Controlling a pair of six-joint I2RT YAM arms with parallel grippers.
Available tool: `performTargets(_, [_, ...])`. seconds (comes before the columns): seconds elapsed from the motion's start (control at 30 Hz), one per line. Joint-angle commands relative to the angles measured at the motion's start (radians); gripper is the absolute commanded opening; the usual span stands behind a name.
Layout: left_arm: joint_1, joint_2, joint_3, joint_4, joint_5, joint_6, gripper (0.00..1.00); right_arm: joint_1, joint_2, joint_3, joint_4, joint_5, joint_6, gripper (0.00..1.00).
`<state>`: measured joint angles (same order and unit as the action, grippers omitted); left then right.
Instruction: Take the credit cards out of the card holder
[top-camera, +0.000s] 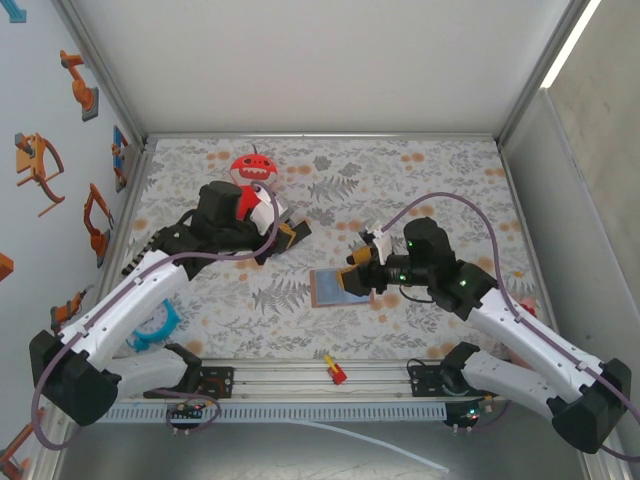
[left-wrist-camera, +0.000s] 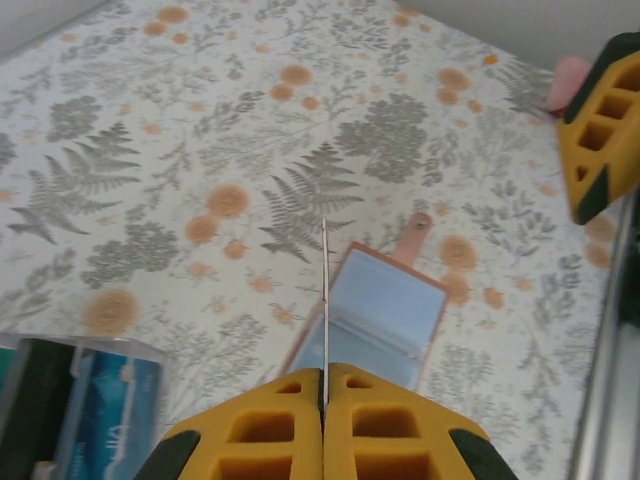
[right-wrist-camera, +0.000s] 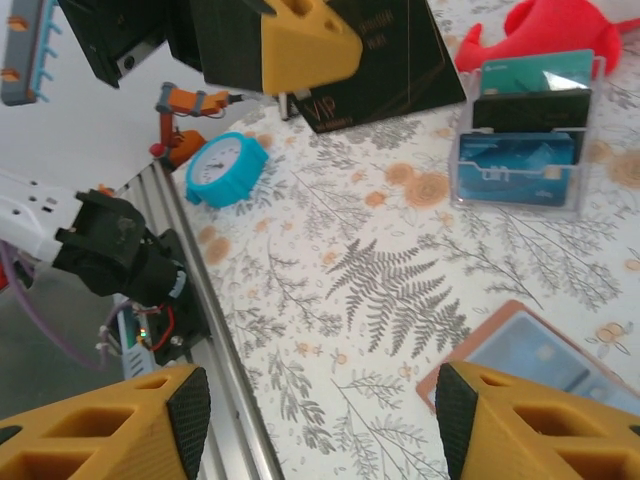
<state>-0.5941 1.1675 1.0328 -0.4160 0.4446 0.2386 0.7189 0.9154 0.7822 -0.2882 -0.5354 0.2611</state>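
The card holder (top-camera: 335, 287) lies opened flat, blue-grey side up, around the middle of the flowery table (top-camera: 420, 180), just in front of the right gripper (right-wrist-camera: 320, 400). Its fingers are spread wide and empty, probably ready to pin it or pull the next card. The left gripper (left-wrist-camera: 324, 380) is clamped on a black card (right-wrist-camera: 390, 70), held up near the clear card rack (right-wrist-camera: 520, 150), likely the drop spot. The holder's long axis runs left-right in the top view, with its tab (left-wrist-camera: 417, 228) pointing toward the right arm
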Motion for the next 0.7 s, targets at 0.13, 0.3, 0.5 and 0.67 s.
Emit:
performTargets(0.13, [0.121, 0.144, 0.014, 0.164, -0.066, 0.208, 0.0, 0.005, 0.009, 0.052, -0.062, 0.16, 0.012, 0.61])
performTargets(0.3, [0.169, 0.272, 0.061, 0.204, -0.043, 0.274, 0.0, 0.005, -0.007, 0.051, -0.073, 0.274, 0.033, 0.62])
performTargets(0.5, [0.198, 0.391, 0.098, 0.211, -0.046, 0.322, 0.0, 0.005, -0.028, 0.046, -0.08, 0.381, 0.056, 0.62])
performTargets(0.67, [0.206, 0.446, 0.081, 0.262, -0.069, 0.333, 0.02, 0.005, -0.041, 0.043, -0.088, 0.437, 0.074, 0.62])
